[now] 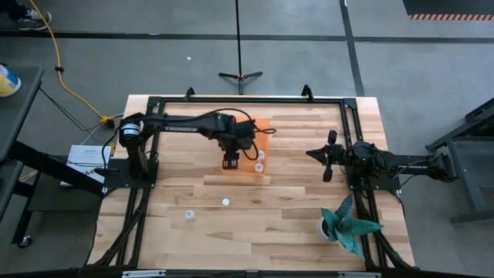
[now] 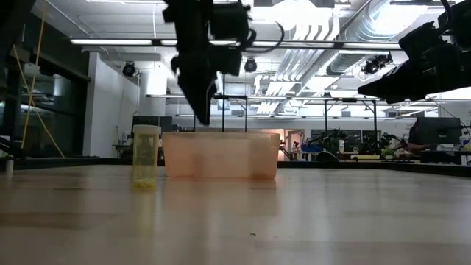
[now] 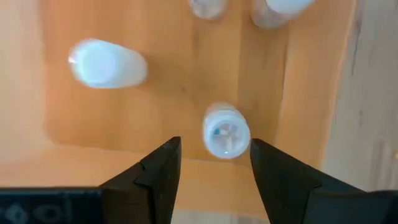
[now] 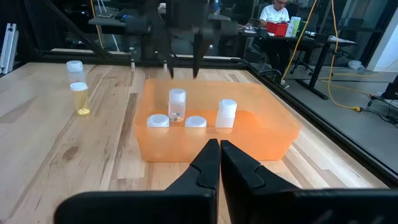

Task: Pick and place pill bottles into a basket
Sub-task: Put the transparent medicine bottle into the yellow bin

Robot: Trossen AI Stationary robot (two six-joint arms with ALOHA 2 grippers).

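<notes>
In the high view, the left arm's dark end effector (image 1: pixel 231 161) overlaps the translucent orange rectangular plastic basket (image 1: pixel 265 126), hiding much of its interior; only two tiny white-capped pill bottles (image 1: pixel 258 165) show there, too small to tell upright from lying. In the left wrist view, two bottles are cut off by the picture's edge, and the upright bottle (image 3: pixel 107 63) at the left is blurred. In the low view, the basket's cloudy wall (image 2: pixel 221 156) conceals its contents, and both arms are cut off at the upper edge. The right arm's end effector (image 4: pixel 220 163) blocks the basket's near wall in the right wrist view.
</notes>
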